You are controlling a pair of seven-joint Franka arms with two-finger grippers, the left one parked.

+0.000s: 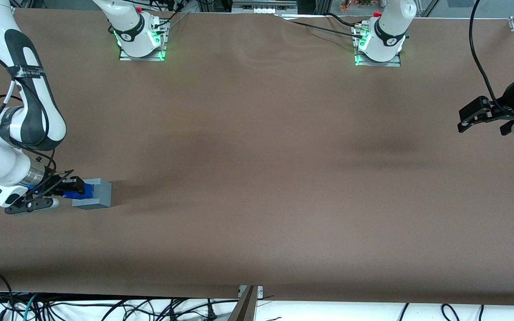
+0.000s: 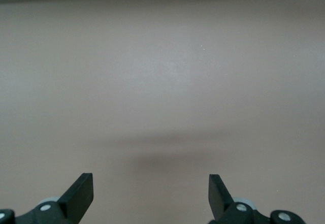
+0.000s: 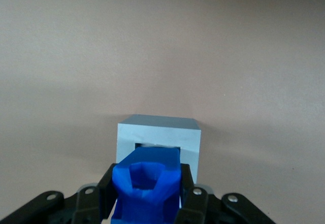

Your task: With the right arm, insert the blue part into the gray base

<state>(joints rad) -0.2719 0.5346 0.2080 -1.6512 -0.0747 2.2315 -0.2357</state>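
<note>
The gray base [image 1: 94, 195] lies on the brown table near the working arm's end, its recessed face turned toward my gripper. In the right wrist view the gray base [image 3: 160, 132] shows a square recess, and the blue part [image 3: 147, 188] is held in front of it with its leading end at the opening. My right gripper [image 1: 74, 189] is shut on the blue part [image 1: 85, 191], one black finger [image 3: 108, 191] pressed on each side. How deep the blue part sits in the recess is hidden.
Two arm bases [image 1: 140, 38] with green lights stand at the table edge farthest from the front camera. Cables [image 1: 105, 307] lie below the table's near edge. The brown table surface [image 1: 261, 178] stretches toward the parked arm's end.
</note>
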